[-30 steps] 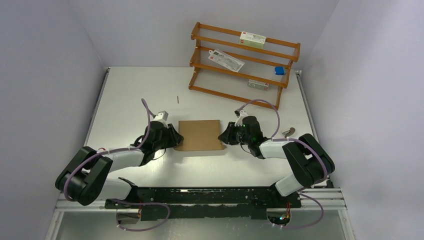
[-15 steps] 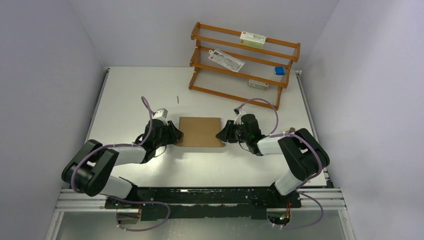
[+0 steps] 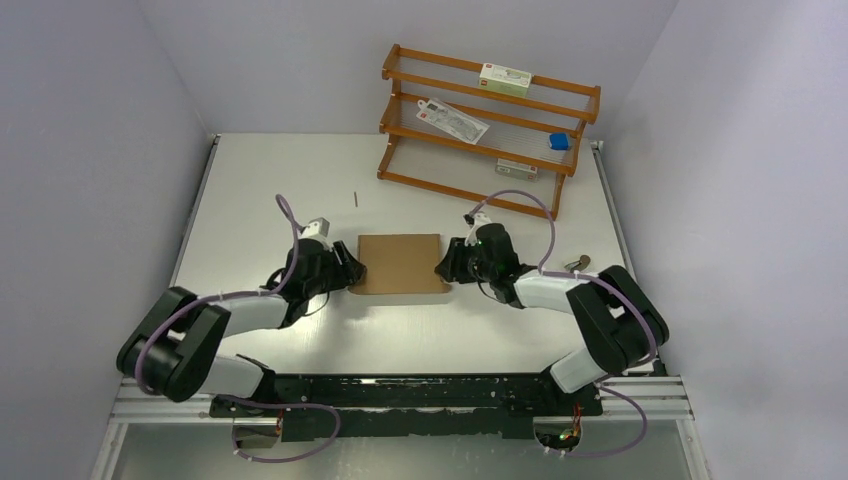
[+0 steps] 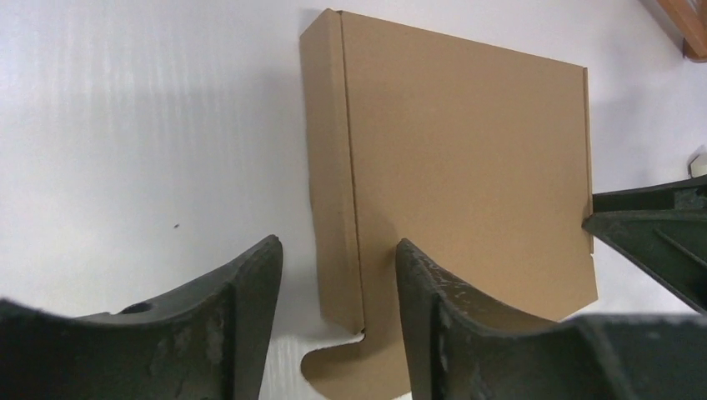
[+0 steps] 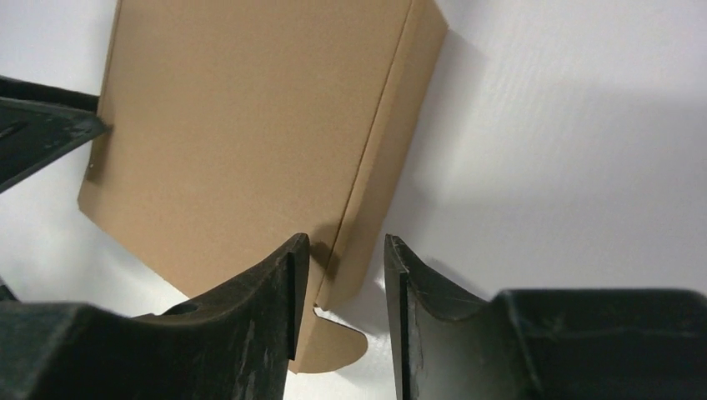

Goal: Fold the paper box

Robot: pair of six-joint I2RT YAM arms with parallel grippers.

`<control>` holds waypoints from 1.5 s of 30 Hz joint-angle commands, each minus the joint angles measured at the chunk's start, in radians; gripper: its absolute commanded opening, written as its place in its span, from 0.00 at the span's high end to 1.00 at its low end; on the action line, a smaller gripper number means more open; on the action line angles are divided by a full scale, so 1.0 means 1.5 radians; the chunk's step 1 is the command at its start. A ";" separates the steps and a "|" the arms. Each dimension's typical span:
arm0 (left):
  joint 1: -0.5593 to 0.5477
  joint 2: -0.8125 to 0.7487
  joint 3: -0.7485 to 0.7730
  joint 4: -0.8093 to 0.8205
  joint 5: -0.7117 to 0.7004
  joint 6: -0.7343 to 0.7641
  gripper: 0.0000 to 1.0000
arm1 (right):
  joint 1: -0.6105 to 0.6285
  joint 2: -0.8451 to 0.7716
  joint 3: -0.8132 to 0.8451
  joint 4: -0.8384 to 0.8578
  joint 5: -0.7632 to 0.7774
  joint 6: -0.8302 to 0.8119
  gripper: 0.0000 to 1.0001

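The overhead camera looks down from high behind the near edge of the table (image 3: 260,180), taking in its whole top as far as the back wall (image 3: 300,60). Each wrist camera sits low and close, peering out between the fingers of the left gripper (image 4: 338,248) and the right gripper (image 5: 346,242), the two facing one another. All three views share the paper box (image 3: 400,264).

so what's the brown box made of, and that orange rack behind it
The paper box looks like thin cardboard, matte and unprinted: an even brown, crisp crease lines and a rounded cut tab at one corner. The rack looks like wood with an orange-brown stain or varnish, going by its slender rails and posts. Its shelf surfaces are too small to tell.
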 commanded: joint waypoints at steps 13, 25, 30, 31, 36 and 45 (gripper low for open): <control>0.033 -0.091 0.066 -0.115 0.050 0.031 0.13 | 0.119 -0.113 0.129 -0.230 0.153 -0.222 0.45; 0.027 0.011 0.069 -0.080 0.088 0.062 0.19 | 0.257 0.044 0.229 -0.234 0.270 -0.295 0.51; 0.024 0.043 0.064 -0.073 0.093 0.069 0.24 | 0.297 0.094 0.224 -0.225 0.315 -0.321 0.52; 0.024 0.049 0.062 -0.072 0.093 0.071 0.25 | 0.304 0.102 0.222 -0.225 0.321 -0.328 0.53; 0.024 0.068 0.069 -0.086 0.081 0.089 0.28 | 0.324 0.120 0.224 -0.251 0.318 -0.348 0.53; 0.024 0.073 0.109 -0.134 0.065 0.131 0.41 | 0.324 0.089 0.291 -0.327 0.244 -0.467 0.41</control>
